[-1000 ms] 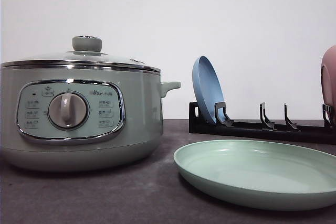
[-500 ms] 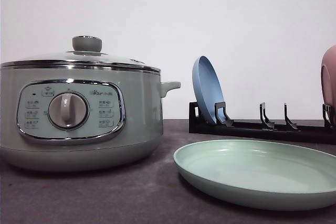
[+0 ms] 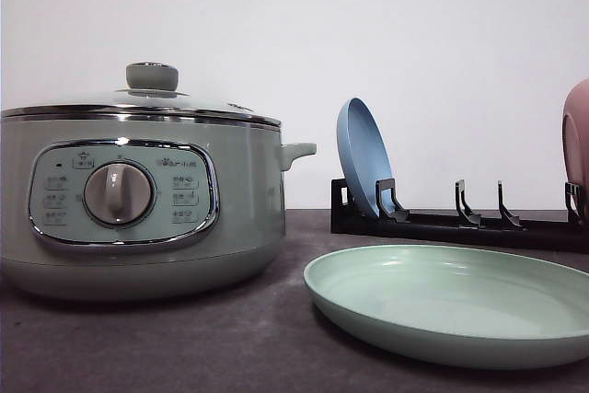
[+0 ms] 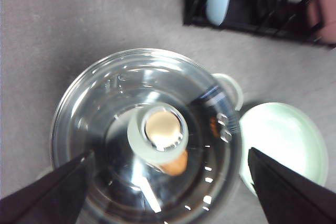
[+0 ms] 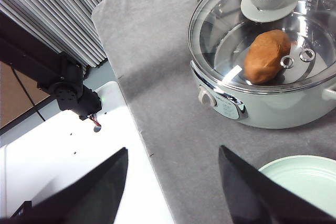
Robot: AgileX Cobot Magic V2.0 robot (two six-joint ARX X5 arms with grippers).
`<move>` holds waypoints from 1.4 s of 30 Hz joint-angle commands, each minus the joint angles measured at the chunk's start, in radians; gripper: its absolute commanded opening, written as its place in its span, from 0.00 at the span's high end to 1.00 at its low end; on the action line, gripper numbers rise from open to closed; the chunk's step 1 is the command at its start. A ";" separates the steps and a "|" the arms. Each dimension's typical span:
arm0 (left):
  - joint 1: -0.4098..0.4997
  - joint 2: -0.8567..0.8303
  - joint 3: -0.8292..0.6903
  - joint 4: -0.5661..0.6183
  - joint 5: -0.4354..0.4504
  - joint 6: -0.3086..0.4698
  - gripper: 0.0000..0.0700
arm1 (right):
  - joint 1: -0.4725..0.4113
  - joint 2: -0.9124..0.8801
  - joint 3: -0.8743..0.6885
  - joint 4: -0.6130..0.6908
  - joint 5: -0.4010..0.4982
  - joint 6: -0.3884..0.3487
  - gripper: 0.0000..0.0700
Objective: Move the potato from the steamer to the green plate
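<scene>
With the potato inside the steamer under its closed glass lid, lower the left gripper, fingers spread wide, straight onto the lid knob and lift vertically; the right gripper waits spread beside the steamer.

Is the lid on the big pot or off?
On. The glass lid sits on the steamer, with the potato visible through it.

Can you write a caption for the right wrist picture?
Potato waits under the steamer glass lid, green plate nearby.
</scene>
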 commanded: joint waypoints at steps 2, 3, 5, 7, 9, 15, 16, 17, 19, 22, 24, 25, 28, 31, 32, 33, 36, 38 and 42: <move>-0.036 0.058 0.041 0.001 -0.031 0.027 0.15 | 0.007 0.010 0.016 0.003 -0.003 -0.015 0.52; -0.048 0.075 0.041 -0.001 -0.042 0.030 0.15 | 0.007 0.010 0.016 0.002 -0.003 -0.015 0.52; -0.070 0.109 0.041 -0.005 -0.065 0.037 0.15 | 0.008 0.010 0.016 0.002 -0.003 -0.014 0.52; -0.090 0.140 0.041 -0.010 -0.090 0.041 0.15 | 0.008 0.010 0.016 0.002 -0.003 -0.014 0.52; -0.108 0.169 0.041 -0.012 -0.114 0.043 0.15 | 0.007 0.010 0.016 0.002 -0.003 -0.014 0.52; -0.139 0.244 0.041 -0.028 -0.180 0.052 0.15 | 0.007 0.010 0.016 0.002 -0.003 -0.014 0.52; -0.140 0.255 0.041 -0.032 -0.182 0.053 0.15 | 0.008 0.010 0.016 0.002 -0.003 -0.014 0.52; -0.140 0.265 0.041 -0.035 -0.183 0.053 0.15 | 0.008 0.010 0.016 0.002 -0.003 -0.014 0.52; -0.141 0.283 0.041 -0.042 -0.183 0.053 0.15 | 0.008 0.010 0.016 0.002 -0.003 -0.015 0.52; -0.142 0.305 0.041 -0.049 -0.184 0.053 0.15 | 0.007 0.010 0.016 0.002 -0.003 -0.015 0.52; -0.141 0.316 0.041 -0.050 -0.184 0.053 0.16 | 0.007 0.010 0.016 0.003 0.002 -0.015 0.52; -0.141 0.322 0.041 -0.049 -0.184 0.053 0.16 | 0.008 0.010 0.016 0.003 0.008 -0.015 0.52; -0.143 0.333 0.041 -0.048 -0.184 0.053 0.16 | 0.008 0.010 0.016 0.003 0.026 -0.015 0.52; -0.143 0.346 0.041 -0.053 -0.184 0.053 0.16 | 0.007 0.010 0.016 0.003 0.026 -0.015 0.52; -0.143 0.351 0.041 -0.055 -0.184 0.053 0.16 | 0.007 0.010 0.016 0.003 0.026 -0.015 0.52; -0.143 0.354 0.041 -0.055 -0.184 0.053 0.16 | 0.007 0.010 0.016 0.003 0.026 -0.015 0.52; -0.146 0.359 0.041 -0.054 -0.184 0.052 0.17 | 0.007 0.010 0.016 0.003 0.028 -0.015 0.52; -0.149 0.359 0.041 -0.053 -0.184 0.052 0.20 | 0.008 0.010 0.016 0.003 0.033 -0.015 0.52; -0.151 0.359 0.041 -0.059 -0.184 0.052 0.32 | 0.007 0.010 0.016 0.003 0.042 -0.015 0.52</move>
